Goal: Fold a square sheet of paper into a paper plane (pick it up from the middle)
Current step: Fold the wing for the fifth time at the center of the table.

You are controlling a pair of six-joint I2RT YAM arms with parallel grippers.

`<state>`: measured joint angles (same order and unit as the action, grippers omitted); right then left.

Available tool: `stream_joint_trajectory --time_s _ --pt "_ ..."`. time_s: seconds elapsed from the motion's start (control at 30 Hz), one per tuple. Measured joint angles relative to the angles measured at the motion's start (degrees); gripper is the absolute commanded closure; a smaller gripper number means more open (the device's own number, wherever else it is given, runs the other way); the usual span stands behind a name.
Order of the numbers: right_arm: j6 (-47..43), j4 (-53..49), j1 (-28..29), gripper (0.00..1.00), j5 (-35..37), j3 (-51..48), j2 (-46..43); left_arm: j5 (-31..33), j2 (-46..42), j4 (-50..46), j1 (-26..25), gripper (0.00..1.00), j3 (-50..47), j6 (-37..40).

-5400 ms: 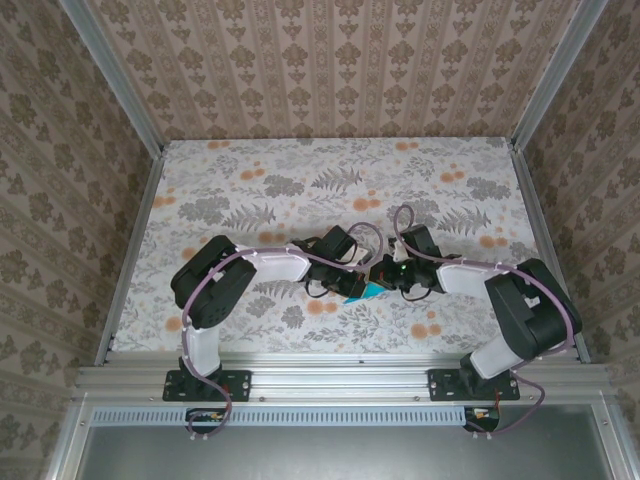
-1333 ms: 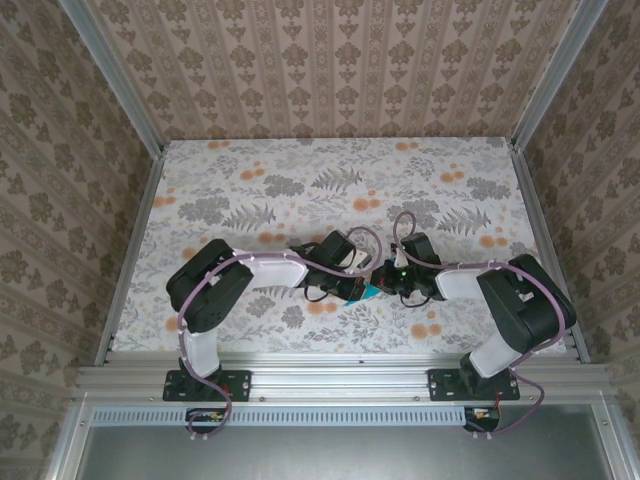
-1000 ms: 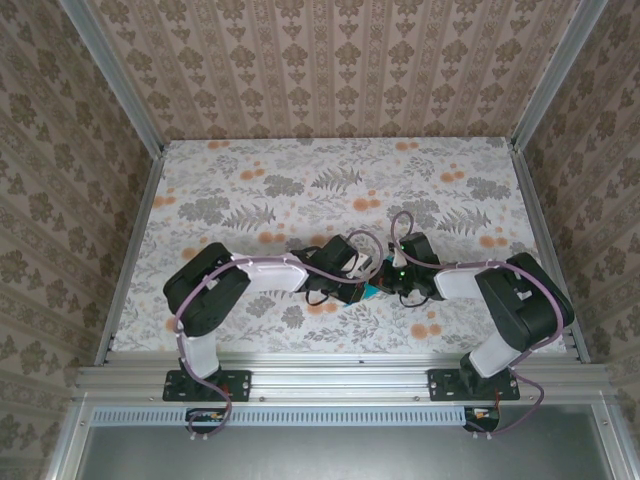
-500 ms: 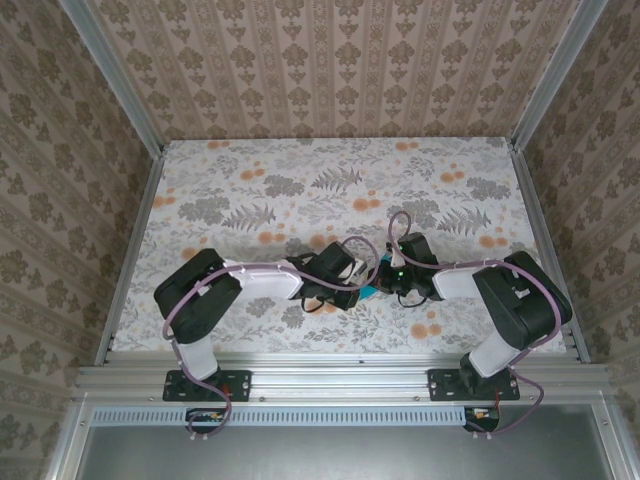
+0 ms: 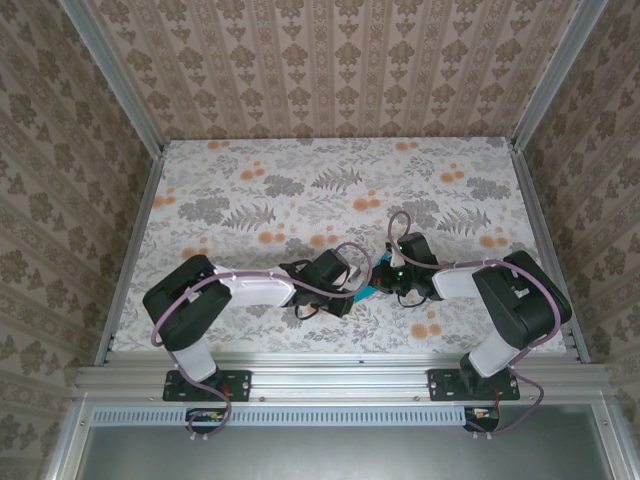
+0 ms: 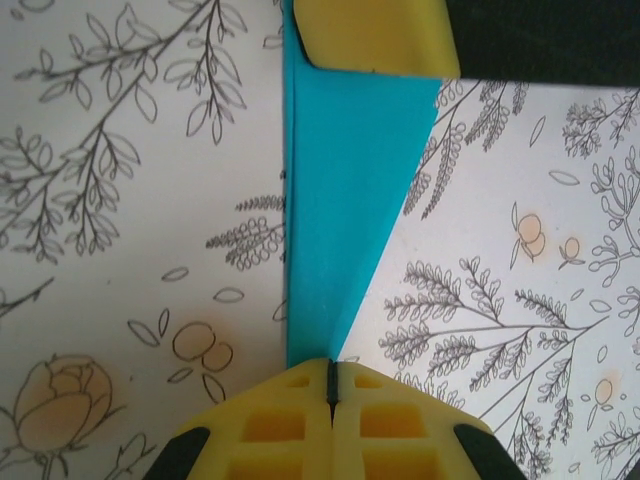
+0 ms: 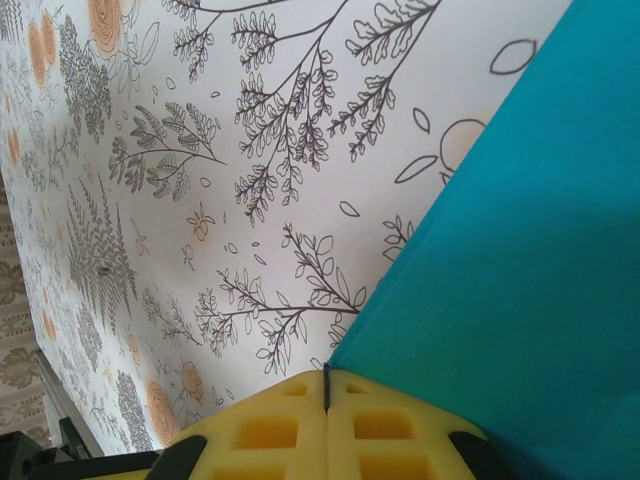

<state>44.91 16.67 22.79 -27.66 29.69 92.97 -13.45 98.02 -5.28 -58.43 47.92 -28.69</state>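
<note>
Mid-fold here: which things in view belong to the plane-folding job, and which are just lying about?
In the job: teal paper, folded to a taper; left gripper and right gripper, both shut on it.
Only surroundings: floral table cover; patterned walls; aluminium frame.

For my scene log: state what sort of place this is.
Probably a robot test booth: wallpapered panels in a metal frame, left arm and right arm bolted at a flowered table.
</note>
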Motion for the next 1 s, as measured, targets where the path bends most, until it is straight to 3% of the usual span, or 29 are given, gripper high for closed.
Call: stream_joint_trajectory --time_s 0.4,0.63,0.8,1.0 --pt "-0.2 1.2 0.0 1.0 0.1 0.0 0.2 -0.4 -2.2 -2.3 -0.2 1.0 -1.5 -0.5" --pt "-0.8 1.2 0.0 1.0 0.0 0.0 0.2 -0.9 -4.6 -10.8 -0.5 0.99 -0.9 -0.7" --pt "-1.5 1.4 0.0 1.0 0.1 0.3 0.4 -1.4 -5.2 -17.7 -0.4 0.99 2.6 -0.7" --pt "-1.5 1.5 0.0 1.0 0.0 0.3 0.5 -3.5 -4.8 -16.7 2.4 1.0 7.9 -0.7"
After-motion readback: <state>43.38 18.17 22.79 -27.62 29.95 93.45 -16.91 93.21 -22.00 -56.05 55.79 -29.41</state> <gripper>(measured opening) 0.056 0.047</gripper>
